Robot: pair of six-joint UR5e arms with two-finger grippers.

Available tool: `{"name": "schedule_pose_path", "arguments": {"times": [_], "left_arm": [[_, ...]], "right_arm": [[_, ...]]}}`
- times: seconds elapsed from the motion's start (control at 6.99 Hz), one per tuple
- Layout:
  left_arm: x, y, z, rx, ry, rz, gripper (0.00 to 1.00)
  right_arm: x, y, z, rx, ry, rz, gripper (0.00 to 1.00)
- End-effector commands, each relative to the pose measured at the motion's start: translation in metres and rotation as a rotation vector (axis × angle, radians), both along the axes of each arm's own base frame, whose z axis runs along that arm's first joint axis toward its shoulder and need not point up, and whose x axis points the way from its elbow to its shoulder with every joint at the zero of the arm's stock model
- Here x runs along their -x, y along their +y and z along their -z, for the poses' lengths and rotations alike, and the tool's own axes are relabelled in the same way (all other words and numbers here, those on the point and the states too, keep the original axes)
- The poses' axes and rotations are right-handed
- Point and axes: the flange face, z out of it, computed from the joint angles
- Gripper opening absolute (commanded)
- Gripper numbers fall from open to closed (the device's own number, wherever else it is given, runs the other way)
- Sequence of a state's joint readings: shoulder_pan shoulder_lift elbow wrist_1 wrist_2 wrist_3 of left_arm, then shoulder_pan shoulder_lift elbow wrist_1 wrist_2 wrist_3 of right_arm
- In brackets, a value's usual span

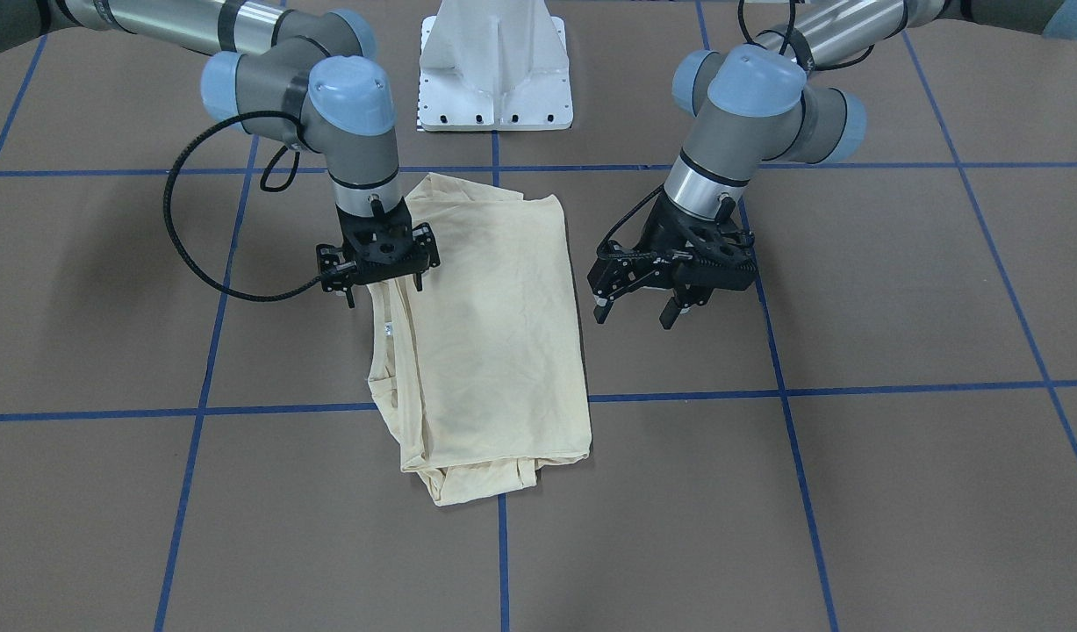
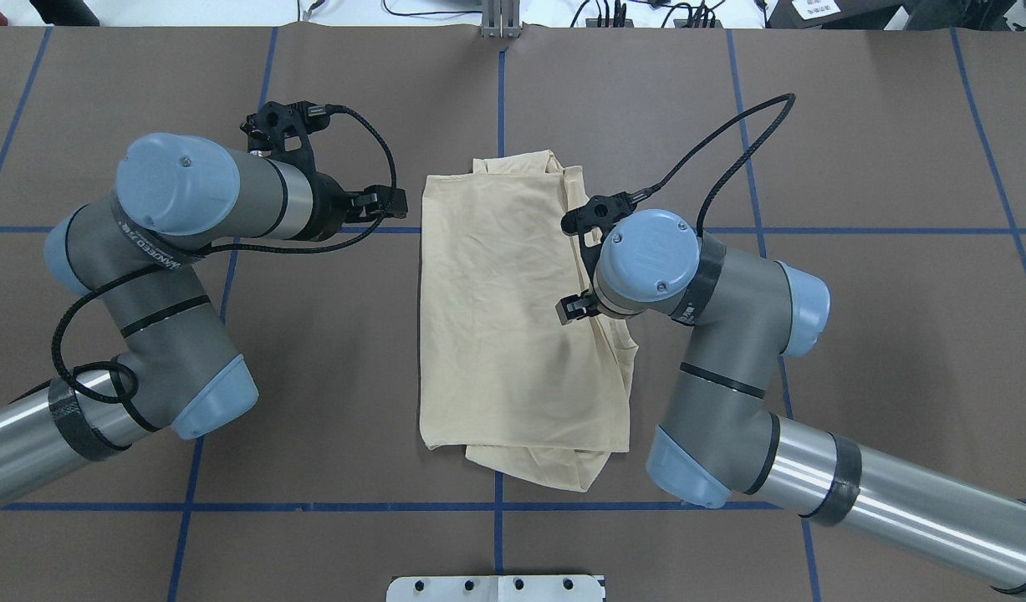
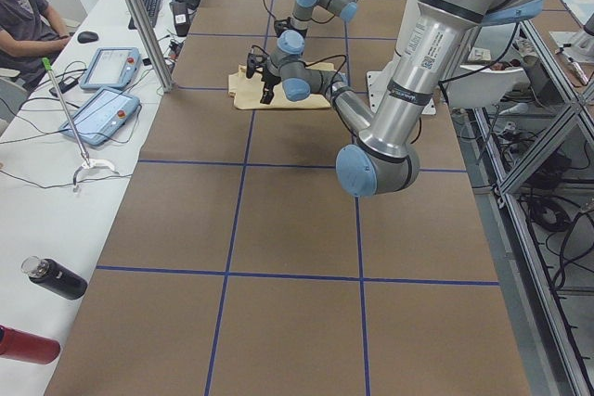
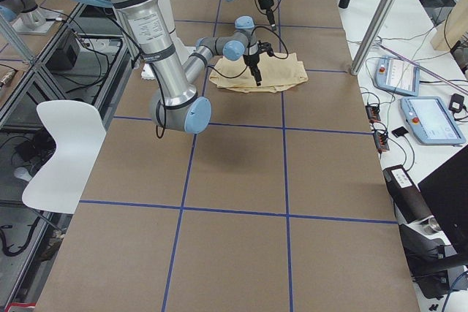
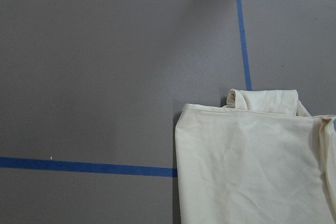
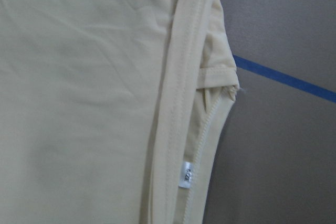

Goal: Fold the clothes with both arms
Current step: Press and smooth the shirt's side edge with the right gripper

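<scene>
The pale cream-yellow shirt (image 1: 494,333) lies folded into a long rectangle at the table's middle, also in the overhead view (image 2: 504,334). Its print is hidden. Bunched fabric sticks out at both short ends. My right gripper (image 1: 384,290) hangs open just above the shirt's edge on my right, near the collar. The right wrist view shows the collar seam and the small white neck label (image 6: 188,174). My left gripper (image 1: 635,313) is open and empty, above bare table beside the shirt's other long edge. The left wrist view shows a corner of the shirt (image 5: 252,161).
The white pedestal base (image 1: 494,70) stands behind the shirt. Blue tape lines (image 1: 678,395) grid the brown table. On the operators' side are a metal post (image 3: 139,16), teach pendants (image 3: 102,90), bottles (image 3: 56,277) and a seated person (image 3: 23,6).
</scene>
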State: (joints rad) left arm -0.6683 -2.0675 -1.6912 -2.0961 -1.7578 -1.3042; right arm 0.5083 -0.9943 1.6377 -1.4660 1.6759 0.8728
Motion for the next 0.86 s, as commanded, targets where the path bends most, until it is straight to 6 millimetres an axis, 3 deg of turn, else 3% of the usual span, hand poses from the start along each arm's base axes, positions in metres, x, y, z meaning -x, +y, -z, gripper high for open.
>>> {"name": "schedule_pose_path", "arguments": {"times": [0.0, 0.72], "left_arm": [[-0.001, 0.001, 0.0, 0.001, -0.001, -0.003, 1.0], [-0.008, 0.006, 0.0, 0.006, 0.003, -0.012, 1.0]], "right_arm": [[0.018, -0.01, -0.016, -0.012, -0.026, 0.007, 1.0], [0.004, -0.016, -0.035, 0.016, -0.014, 0.005, 1.0]]}}
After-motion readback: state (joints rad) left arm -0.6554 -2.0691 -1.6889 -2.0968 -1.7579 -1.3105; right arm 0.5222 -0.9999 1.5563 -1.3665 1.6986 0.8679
